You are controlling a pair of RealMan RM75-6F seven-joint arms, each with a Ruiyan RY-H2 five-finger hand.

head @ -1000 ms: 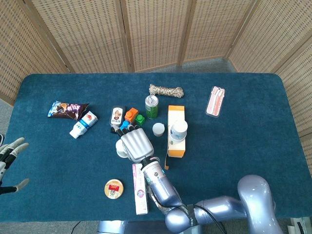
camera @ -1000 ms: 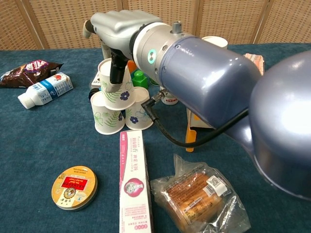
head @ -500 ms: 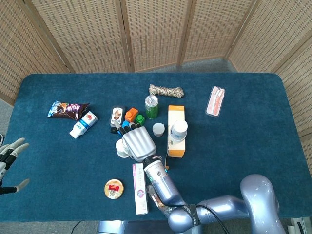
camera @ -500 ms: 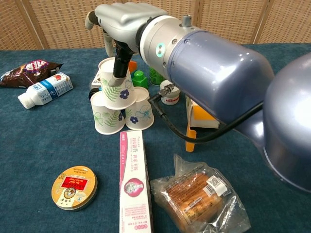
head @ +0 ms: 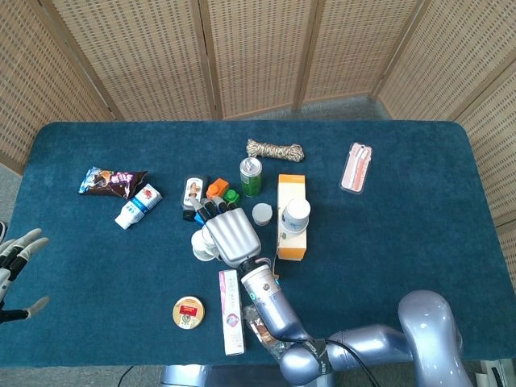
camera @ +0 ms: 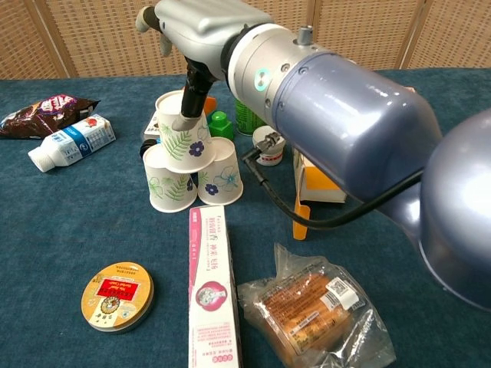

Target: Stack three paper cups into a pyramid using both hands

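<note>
White paper cups with blue flowers and green leaves make a little pyramid on the blue table (camera: 61, 230). Two bottom cups (camera: 170, 182) stand upside down, side by side and touching, and the top cup (camera: 179, 136) rests on both of them, tipped a bit to one side. The pyramid is near the middle of the table, just behind the pink toothpaste box (camera: 211, 284).

The right hand (camera: 201, 23) hangs right over the pyramid. One dark finger (camera: 193, 100) reaches down in front of the top cup and seems to touch it (it is too close to say for sure). I cannot tell if the hand grips the cup. From the head view the right hand covers most of the cups.

The left hand (head: 18, 262) is far off at the left edge of the table, with its fingers spread wide and nothing in them.

A round tin (camera: 117, 296) lies just left of the toothpaste box, and a bagged bun (camera: 314, 310) lies to its right.
</note>
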